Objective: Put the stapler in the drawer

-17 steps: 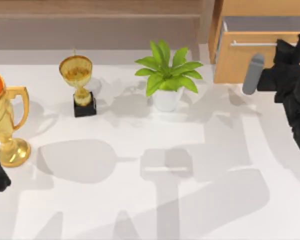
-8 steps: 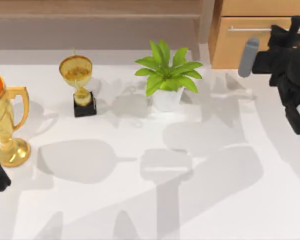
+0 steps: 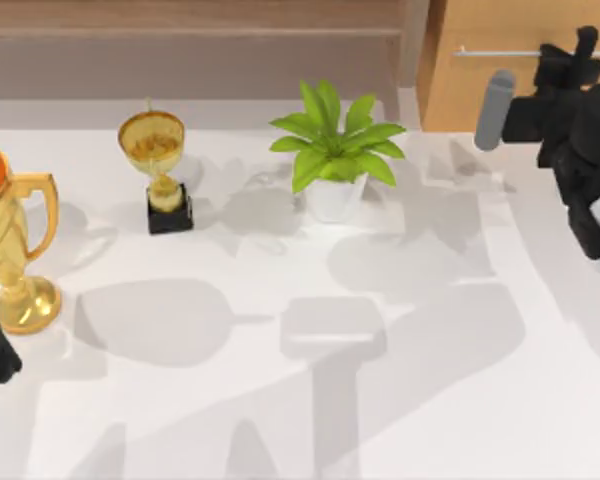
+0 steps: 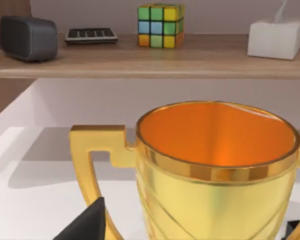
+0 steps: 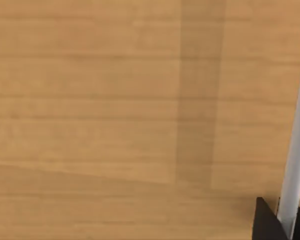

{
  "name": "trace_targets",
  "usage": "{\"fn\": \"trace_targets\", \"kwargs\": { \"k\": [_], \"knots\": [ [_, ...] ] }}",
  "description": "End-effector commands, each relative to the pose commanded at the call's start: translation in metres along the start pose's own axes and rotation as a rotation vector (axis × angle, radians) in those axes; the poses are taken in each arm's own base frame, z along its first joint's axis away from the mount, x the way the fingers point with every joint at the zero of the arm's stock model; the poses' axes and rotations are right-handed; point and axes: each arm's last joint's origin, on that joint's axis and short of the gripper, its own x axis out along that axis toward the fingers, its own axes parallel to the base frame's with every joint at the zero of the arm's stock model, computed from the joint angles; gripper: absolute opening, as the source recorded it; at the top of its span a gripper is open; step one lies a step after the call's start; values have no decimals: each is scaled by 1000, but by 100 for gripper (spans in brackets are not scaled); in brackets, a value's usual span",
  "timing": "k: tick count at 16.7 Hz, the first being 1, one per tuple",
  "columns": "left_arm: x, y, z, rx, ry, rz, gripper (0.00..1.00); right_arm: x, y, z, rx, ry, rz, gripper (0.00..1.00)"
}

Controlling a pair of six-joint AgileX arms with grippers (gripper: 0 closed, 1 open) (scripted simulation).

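- The right gripper's fingertips (image 5: 264, 222) are sitting on either side of the silver handle (image 5: 296, 150). From the wrist cam I'm reading that as pinching the bar, but so little of the fingers is in frame that I wouldn't swear the grip is tight.
- In the top view, the right gripper (image 3: 583, 48) is parked right at the handle (image 3: 500, 51), up against the drawer (image 3: 460, 95) at the table's far right.
- The drawer front is looking flush with the cabinet, so I'm guessing the stapler is already lying inside and this is the tail end of the closing push.
- To finish it well, I'd be keeping the push straight along the drawer's travel so it isn't racking sideways. Then I'd be spreading the fingers fully before backing off, so the bar isn't getting dragged out again.
- The right arm is reaching in from the right edge, with the wrist stretched toward the back and the gripper pointing at the cabinet face.
- The left gripper (image 4: 187, 231) is idling at the near left with its fingers spread wide, right in front of the big gold trophy (image 3: 10, 250).
- The small trophy (image 3: 158, 165) and potted plant (image 3: 332, 150) are standing well apart from the working arm, so nothing is getting in the way of the retreat.
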Motion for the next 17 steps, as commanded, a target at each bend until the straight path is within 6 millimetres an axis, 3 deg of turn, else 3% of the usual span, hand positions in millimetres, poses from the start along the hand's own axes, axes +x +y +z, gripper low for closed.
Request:
{"fn": "trace_targets", "kwargs": {
  "k": [12,17],
  "knots": [
    [0,0,0,0,0,0,100,0,0,0,0,0,0,98],
    [0,0,0,0,0,0,100,0,0,0,0,0,0,100]
  ]
}}
